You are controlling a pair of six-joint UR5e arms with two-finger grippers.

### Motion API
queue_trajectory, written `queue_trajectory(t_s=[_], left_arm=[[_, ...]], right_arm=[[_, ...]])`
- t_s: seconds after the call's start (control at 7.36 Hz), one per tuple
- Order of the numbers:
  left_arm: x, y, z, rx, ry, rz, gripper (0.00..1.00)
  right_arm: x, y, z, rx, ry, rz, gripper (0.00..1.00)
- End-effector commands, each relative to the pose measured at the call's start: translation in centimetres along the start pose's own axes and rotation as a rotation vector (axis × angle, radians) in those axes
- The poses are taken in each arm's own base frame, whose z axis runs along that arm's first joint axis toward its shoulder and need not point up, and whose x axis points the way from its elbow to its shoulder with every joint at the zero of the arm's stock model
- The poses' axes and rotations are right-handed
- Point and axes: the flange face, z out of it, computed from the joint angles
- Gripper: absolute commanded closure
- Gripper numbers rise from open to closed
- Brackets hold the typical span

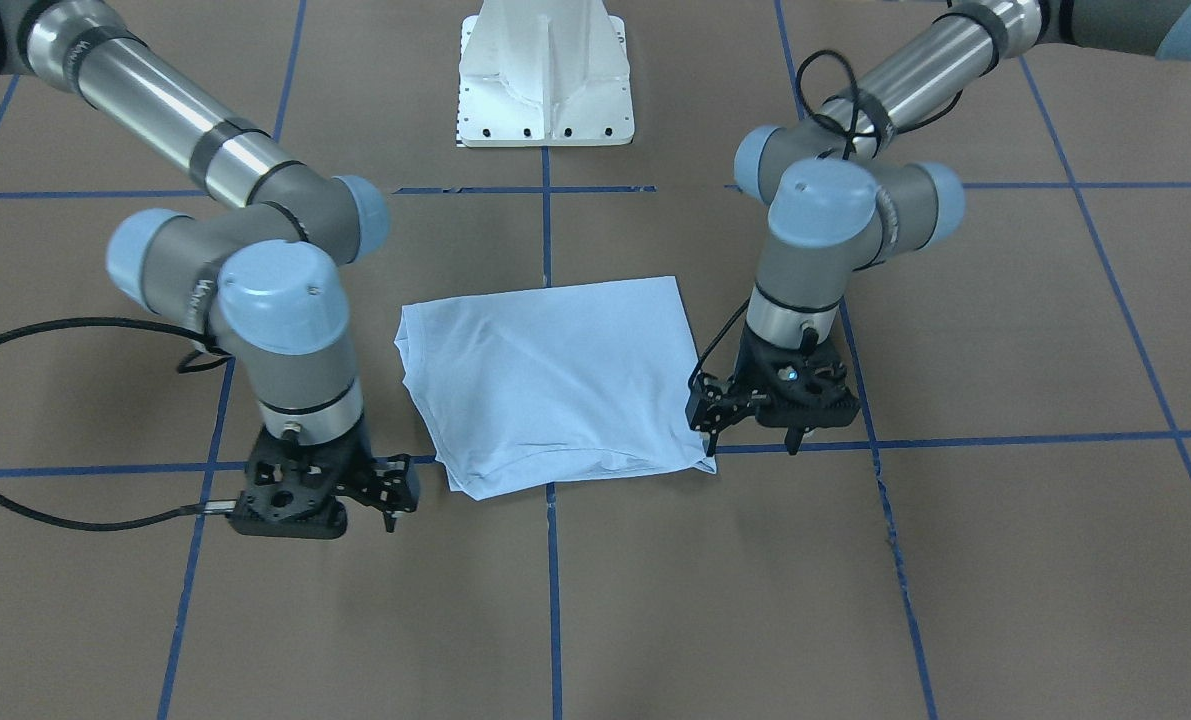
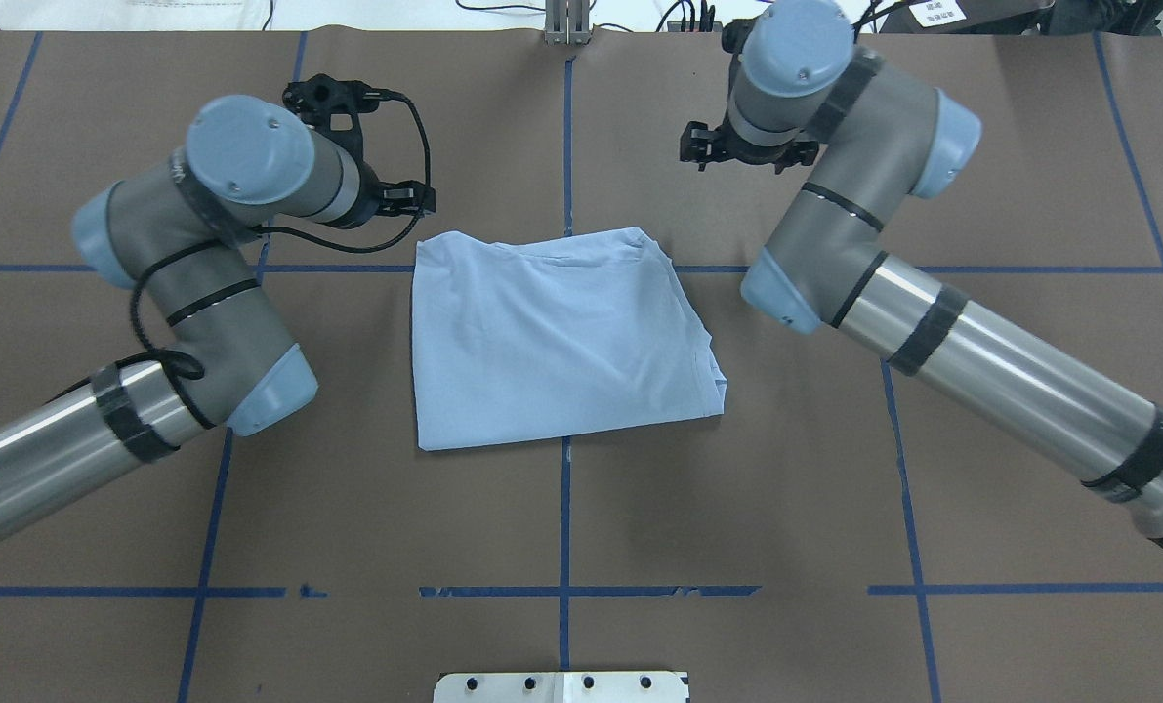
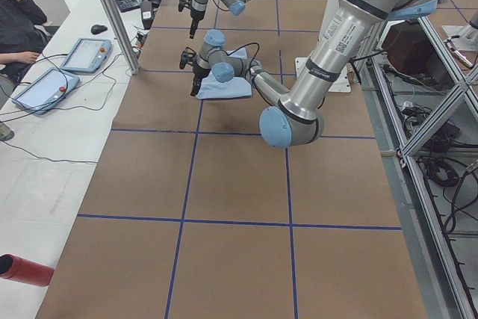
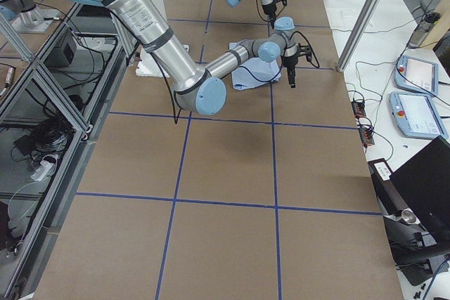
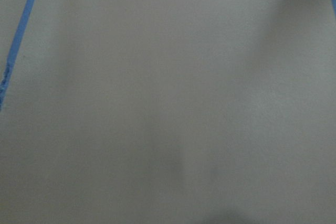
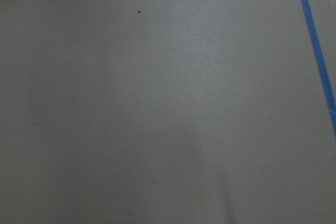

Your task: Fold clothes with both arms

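1. The light blue T-shirt (image 1: 555, 385) lies mid-bench, folded into a rough rectangle. It rests flat on the brown flat bench (image 1: 955, 560), straddling the blue tape lines (image 1: 552, 600). No chest print or neck label shows, so I judge they are turned under or inside.
2. The black two-finger left tool (image 1: 753, 442) hangs low, just beside the shirt corner farthest from the robot. Its jaws look spread and empty.
3. The black two-finger right tool (image 1: 355, 510) sits low, just off the opposite far corner. It is open. No cloth is in it.
4. Both wrist cameras show only bare bench, so neither tool is over the fabric.
5. Judgement: the open tools are moving away from the shirt, leaving it where it lies. The fold looks well along, and the puffy far edge may need another pass.
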Motion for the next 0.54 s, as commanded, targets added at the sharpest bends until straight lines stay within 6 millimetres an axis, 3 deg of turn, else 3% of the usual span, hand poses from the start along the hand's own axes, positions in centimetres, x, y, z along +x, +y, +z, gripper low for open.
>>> queue_trajectory(t_s=[0.0,0.27,0.41], left_arm=[[-6.1,1.8,-12.9,-0.045,0.017,0.146,0.00],[-15.0,1.6,-19.4,-0.054,-0.029,0.251,0.00],[-21.1,1.1,-21.7,-0.058,-0.064,0.295,0.00]], right_arm=[[14.1,-1.5,-6.4,-0.086,0.020,-0.161,0.00],[29.4,-0.9,-10.6,-0.139,0.004,-0.291,0.00],[37.8,0.1,-11.9,-0.163,-0.033,-0.317,0.00]])
